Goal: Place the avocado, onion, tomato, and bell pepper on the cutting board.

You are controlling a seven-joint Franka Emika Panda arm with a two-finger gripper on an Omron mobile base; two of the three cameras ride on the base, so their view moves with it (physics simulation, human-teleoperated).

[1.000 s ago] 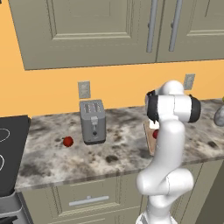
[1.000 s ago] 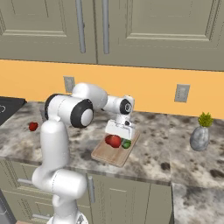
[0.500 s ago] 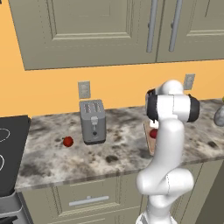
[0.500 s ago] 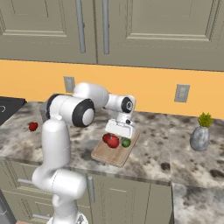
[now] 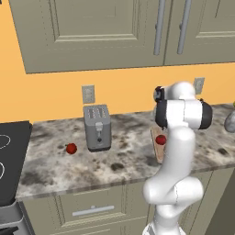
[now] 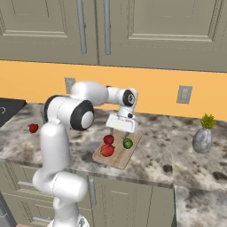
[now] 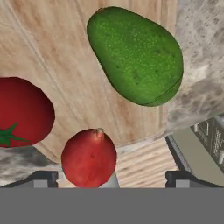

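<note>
Avocado [image 7: 136, 55], a tomato [image 7: 24, 111] and a smaller red round item [image 7: 89, 156] lie on the cutting board [image 6: 119, 156]. One red item [image 5: 71, 148] sits on the counter [image 5: 128, 160] left of the toaster [image 5: 97, 127], so I'd judge one placement remains. Gripper [image 7: 111, 177] hangs above the board, fingers spread, holding nothing.

One cutting board [image 6: 119, 155], one avocado [image 6: 128, 143], three red round items, one toaster [image 5: 97, 127].

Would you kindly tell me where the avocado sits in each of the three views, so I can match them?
Left base view: not visible; the arm covers most of the cutting board.
Right base view: the avocado lies on the board's right part, below the claw.
Hand view: the avocado is upper right, on the wood.
Shared landmark: the cutting board.
</note>
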